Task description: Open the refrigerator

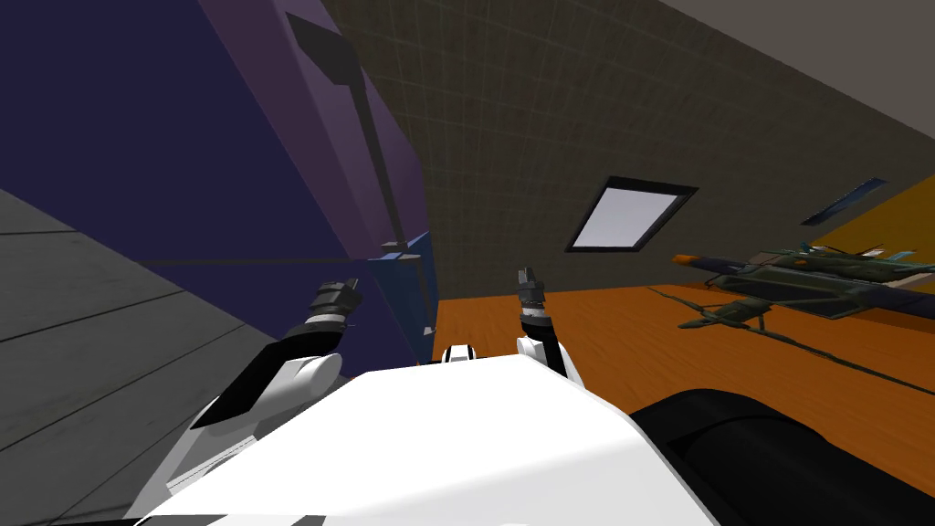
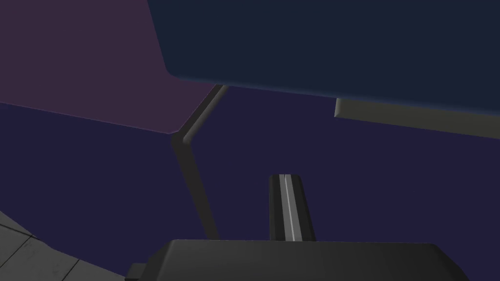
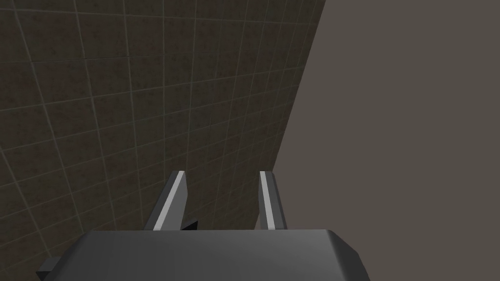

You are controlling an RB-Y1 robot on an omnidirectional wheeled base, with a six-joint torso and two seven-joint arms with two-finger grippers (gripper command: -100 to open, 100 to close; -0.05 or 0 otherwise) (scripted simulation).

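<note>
The dark purple fridge (image 1: 183, 137) stands on my left by a tiled wall (image 1: 511, 137) and an orange floor (image 1: 657, 338). The left gripper (image 2: 286, 177) is closed and empty near the fridge's handle (image 2: 194, 175). The right gripper (image 3: 222, 173) is spread open and holds nothing.

A dark green model aircraft (image 1: 794, 283) with an orange nose stands on an orange surface (image 1: 657, 356). Beyond it, a dark-framed window (image 1: 630, 215) sits in a dark tiled wall (image 1: 511, 137).

fridge (image 1: 183, 137) top+left cut by frame | handle (image 2: 194, 185) lower end right of L tool (image 2: 286, 178)
</note>
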